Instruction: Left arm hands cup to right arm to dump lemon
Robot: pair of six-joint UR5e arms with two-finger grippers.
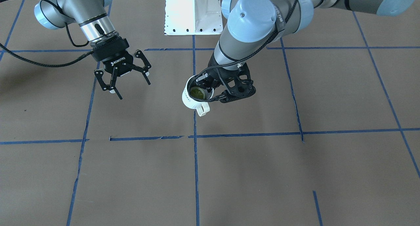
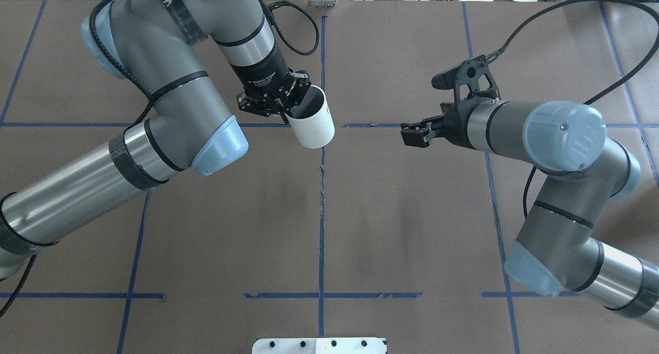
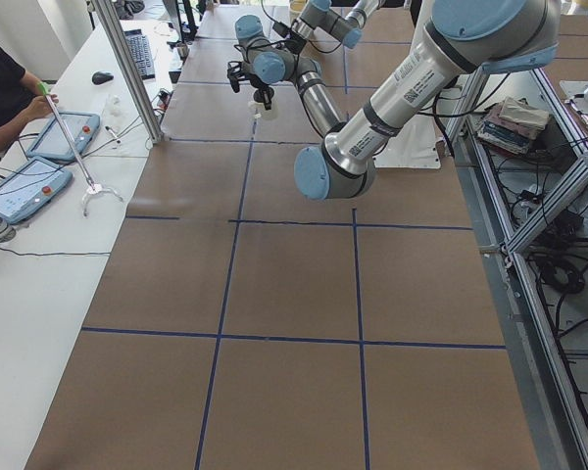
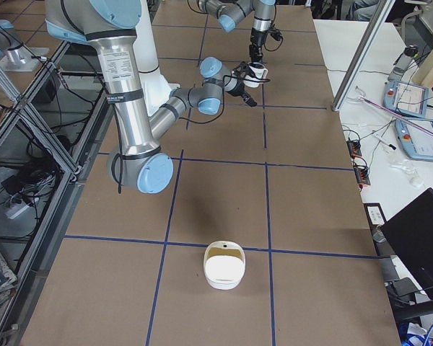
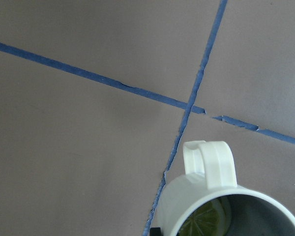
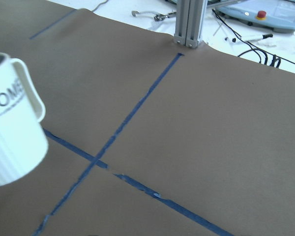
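Observation:
My left gripper [image 1: 207,88] is shut on the rim of the off-white cup [image 1: 192,99] and holds it tilted above the table, handle [image 1: 203,110] pointing away from me. The lemon [image 1: 198,93] lies inside the cup and also shows in the left wrist view [image 5: 206,221]. In the overhead view the cup [image 2: 313,122] hangs from the left gripper [image 2: 291,107] near the centre line. My right gripper [image 1: 131,84] is open and empty, well apart from the cup. It [image 2: 410,133] points toward the cup. The right wrist view shows the cup [image 6: 10,137] with dark lettering at its left edge.
Brown table cover with blue tape lines [image 2: 322,215]. The white robot base plate [image 1: 193,12] sits at my edge of the table. A white bowl-like container [image 4: 224,265] stands on the table toward the right end. Operators' desks with tablets [image 3: 39,186] lie beyond the far edge.

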